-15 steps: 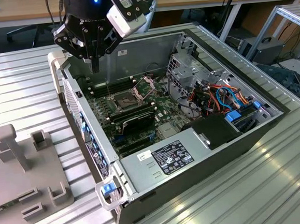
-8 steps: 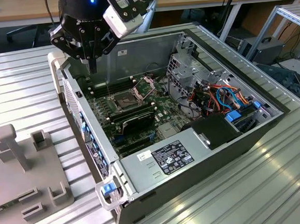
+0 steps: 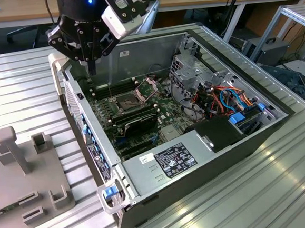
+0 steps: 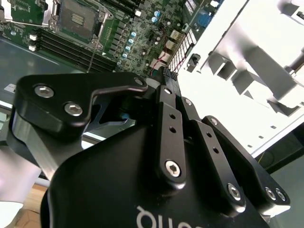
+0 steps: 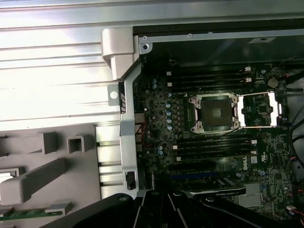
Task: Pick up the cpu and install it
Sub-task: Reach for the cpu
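claw (image 3: pixel 91 62): mine; it hangs over the open case, apart from the board below; it also shows in the second wrist view (image 4: pixel 166 78) and the first wrist view (image 5: pixel 164 197).
claw state: it is closed and carrying nothing.
cpu: I cannot tell where it lies; too small to pick out.
case (image 3: pixel 152 48): lies on its side on the ribbed metal surface (image 3: pixel 19 93), lid off, insides facing up.
motherboard (image 3: pixel 166 115): green, flat on the case floor; seen in both wrist views (image 4: pixel 123 42) (image 5: pixel 161 118).
socket (image 3: pixel 126 101): a dark square on the board; in the exterior view I hang at about 11 o'clock from it. Its bed looks dark in the first wrist view (image 5: pixel 213 112).
hinged frame (image 3: pixel 147 85): swung open, at 2 o'clock from the socket in the exterior view.
long black card (image 3: pixel 136 123): just beside the socket, at 5 o'clock in the exterior view.
power supply (image 3: pixel 167 163): a grey box farther out at 5 o'clock from the socket.
grey fixture (image 3: pixel 19 172): rests on the surface at 8 o'clock from the case, with upright posts and slots (image 5: pixel 42 166).
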`<state>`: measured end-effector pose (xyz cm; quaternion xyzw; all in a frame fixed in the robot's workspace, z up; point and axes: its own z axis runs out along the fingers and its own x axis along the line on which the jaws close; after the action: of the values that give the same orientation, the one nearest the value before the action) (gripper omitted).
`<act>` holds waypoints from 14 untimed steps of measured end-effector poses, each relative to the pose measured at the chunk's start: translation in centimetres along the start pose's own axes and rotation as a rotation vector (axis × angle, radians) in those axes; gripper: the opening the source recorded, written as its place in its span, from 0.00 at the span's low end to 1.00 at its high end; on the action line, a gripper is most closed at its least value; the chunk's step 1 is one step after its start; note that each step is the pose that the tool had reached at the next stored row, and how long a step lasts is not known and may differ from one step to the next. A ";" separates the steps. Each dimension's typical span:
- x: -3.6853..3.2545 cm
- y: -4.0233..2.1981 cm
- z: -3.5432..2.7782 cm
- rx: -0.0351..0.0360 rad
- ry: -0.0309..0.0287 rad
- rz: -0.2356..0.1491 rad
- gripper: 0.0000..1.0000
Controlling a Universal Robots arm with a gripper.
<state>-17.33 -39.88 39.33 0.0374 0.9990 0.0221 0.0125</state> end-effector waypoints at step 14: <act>0.38 -0.03 -0.01 0.0000 0.0000 0.000 0.11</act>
<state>-17.72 -39.88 39.33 0.0374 0.9990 0.0221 0.0125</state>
